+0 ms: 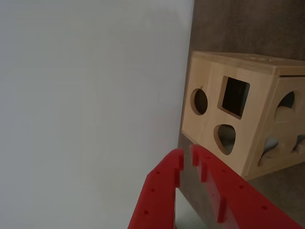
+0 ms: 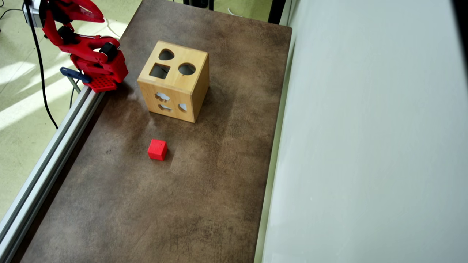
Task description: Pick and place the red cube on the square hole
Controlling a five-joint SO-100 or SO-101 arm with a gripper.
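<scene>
Cube (image 2: 157, 149) sits alone on brown tabletop (image 2: 226, 164), flat on one face, turned a bit askew to the table edge. Overhead view: it lies below the box (image 2: 174, 86) in frame, apart from it, nothing touching.

Box = light wood, upright, 3 cutouts in top face. Square hole (image 2: 159, 71) at left of top face, round hole (image 2: 187, 68) to its right, teardrop hole (image 2: 166, 54) above both. More shaped cutouts in the side face toward the cube. Square hole is dark; can't see inside.

Arm (image 2: 91, 54) folded up at top-left corner of table, base by the metal rail (image 2: 55, 146), well apart from cube and box. Black cable (image 2: 40, 73) hangs down past it.

Wrist view: gripper (image 1: 187, 157) empty, fingertips nearly together w/ only a thin slit between, so closed on nothing. It is aimed toward the box; holes face (image 1: 221, 117) in view just beyond the tips, square hole (image 1: 234, 97) upper centre of that face. White wall (image 1: 90, 105) fills left half. Cube not in wrist view.

White wall (image 2: 365, 128) also runs along right side of table in overhead view.
</scene>
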